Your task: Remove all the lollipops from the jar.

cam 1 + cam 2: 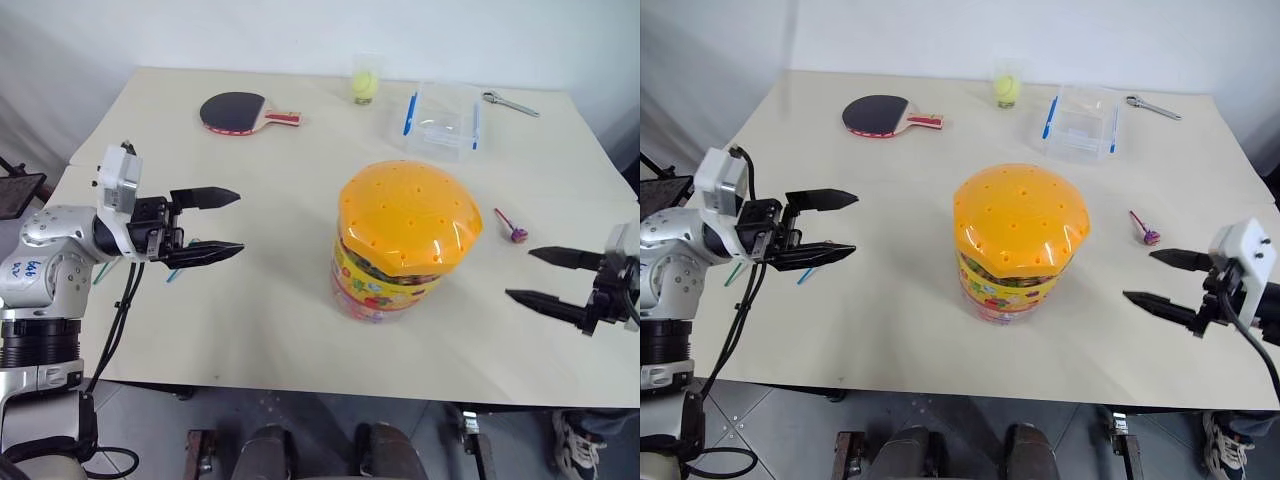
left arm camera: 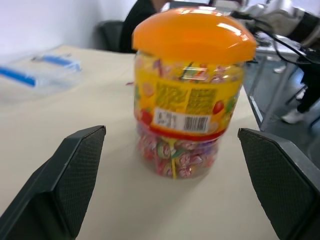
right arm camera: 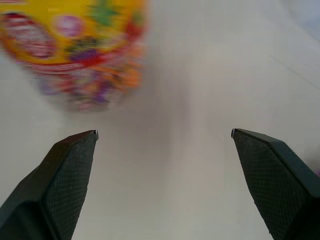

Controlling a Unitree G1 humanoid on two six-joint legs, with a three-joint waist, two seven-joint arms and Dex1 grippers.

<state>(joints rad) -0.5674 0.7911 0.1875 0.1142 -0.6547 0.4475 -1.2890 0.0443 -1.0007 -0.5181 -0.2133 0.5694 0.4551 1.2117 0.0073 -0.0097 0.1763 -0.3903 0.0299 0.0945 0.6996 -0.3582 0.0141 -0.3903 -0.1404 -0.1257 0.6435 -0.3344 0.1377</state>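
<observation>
The jar (image 1: 405,240), a clear tub with a colourful label and a holed orange domed lid, stands upright mid-table and is full of wrapped candies (image 2: 175,155). A purple lollipop (image 1: 517,234) with a pink stick lies on the table to the jar's right. My right gripper (image 1: 520,273) hovers open and empty just in front of that lollipop, pointing toward the jar (image 3: 75,50). My left gripper (image 1: 238,222) is open and empty left of the jar, aimed at its side. A blue stick (image 1: 805,274) and a green stick (image 1: 733,273) peek out from under the left arm.
Along the far side of the table lie a red-and-black paddle (image 1: 235,112), a yellow-green ball (image 1: 365,85) in a clear cup, a small clear box (image 1: 438,122) with blue clips, and a wrench (image 1: 510,103). The table's near edge (image 1: 300,385) runs just below the jar.
</observation>
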